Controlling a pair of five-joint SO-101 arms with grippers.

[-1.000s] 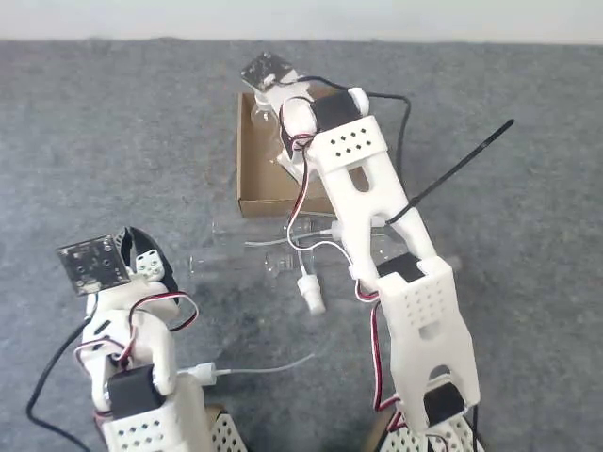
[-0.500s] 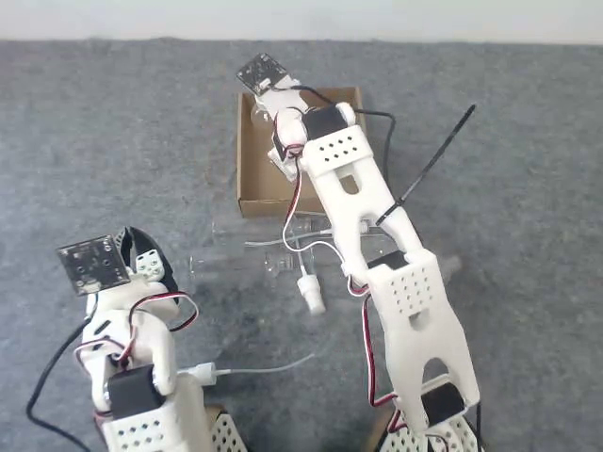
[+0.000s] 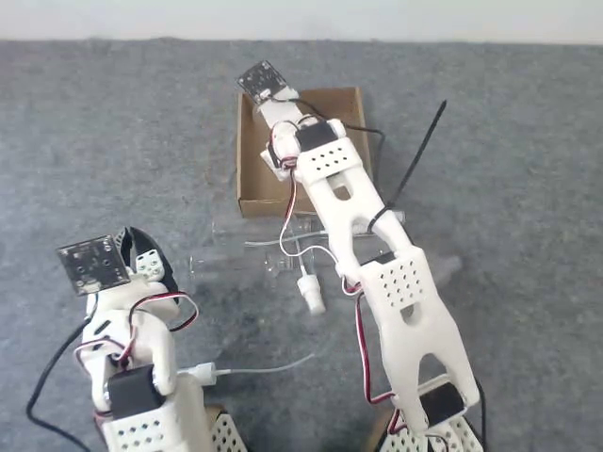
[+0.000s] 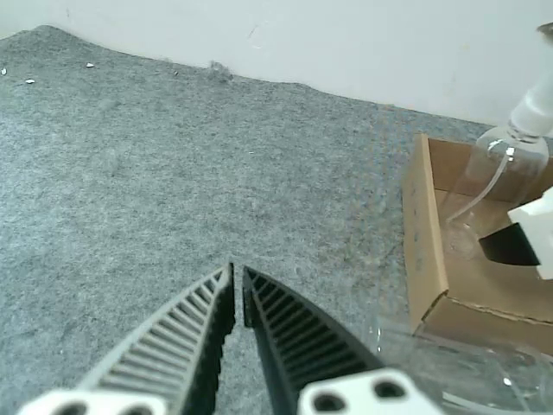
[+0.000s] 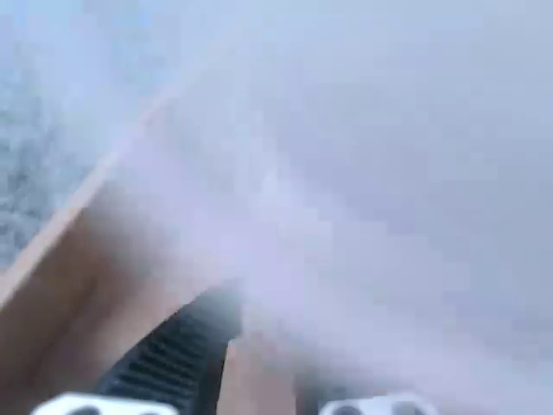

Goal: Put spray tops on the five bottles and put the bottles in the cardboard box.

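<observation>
Bottle with its spray top stands roughly upright inside the cardboard box, next to your right gripper; your left gripper, closed and empty, sits well apart.

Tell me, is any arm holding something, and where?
The right tool is shut beside a clear bottle's lower body, not gripping it. The left tool holds nothing.
</observation>
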